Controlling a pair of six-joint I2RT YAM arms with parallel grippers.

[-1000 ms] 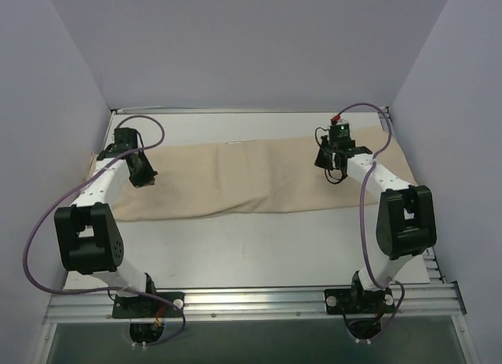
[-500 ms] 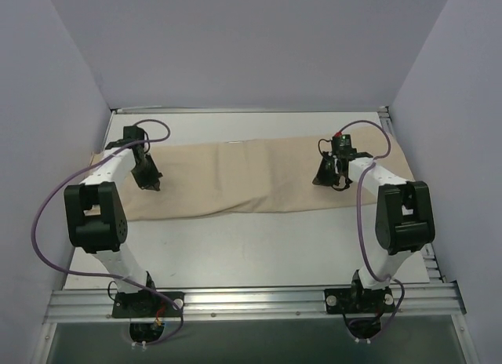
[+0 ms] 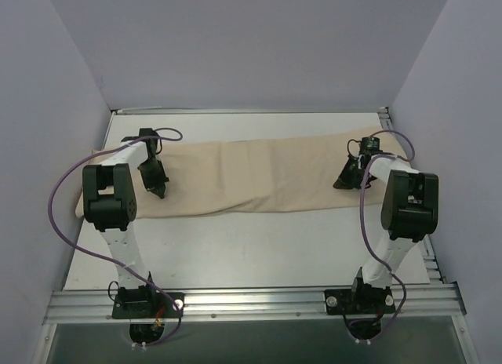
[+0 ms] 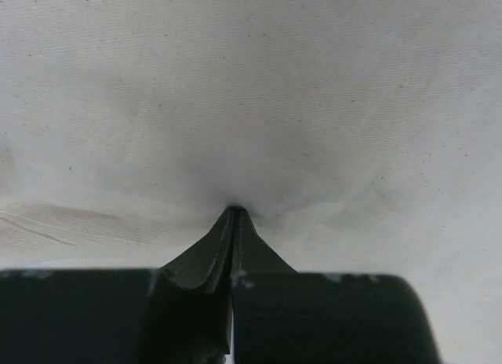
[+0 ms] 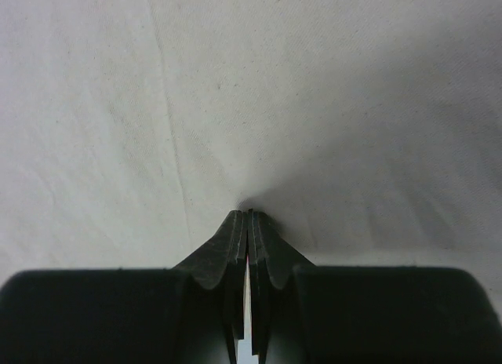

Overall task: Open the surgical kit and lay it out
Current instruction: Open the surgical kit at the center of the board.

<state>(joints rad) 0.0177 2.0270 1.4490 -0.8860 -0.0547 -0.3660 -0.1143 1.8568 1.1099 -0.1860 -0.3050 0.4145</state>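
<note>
Left pincer (image 3: 157, 189) and right pincer (image 3: 343, 182) clamp opposite ends of the cloth wrap (image 3: 251, 177).

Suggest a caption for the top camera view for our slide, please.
Left arm and right arm each pinch the long beige cloth toward one end as it lies across the white table.

Before me lies a flat white table (image 3: 251, 246), boxed in by pale lavender walls (image 3: 251, 42) at the back and on both sides. A ribbed aluminium rail (image 3: 259, 301) runs across its near edge. Nearer still is a dull grey panel (image 3: 251, 344).
</note>
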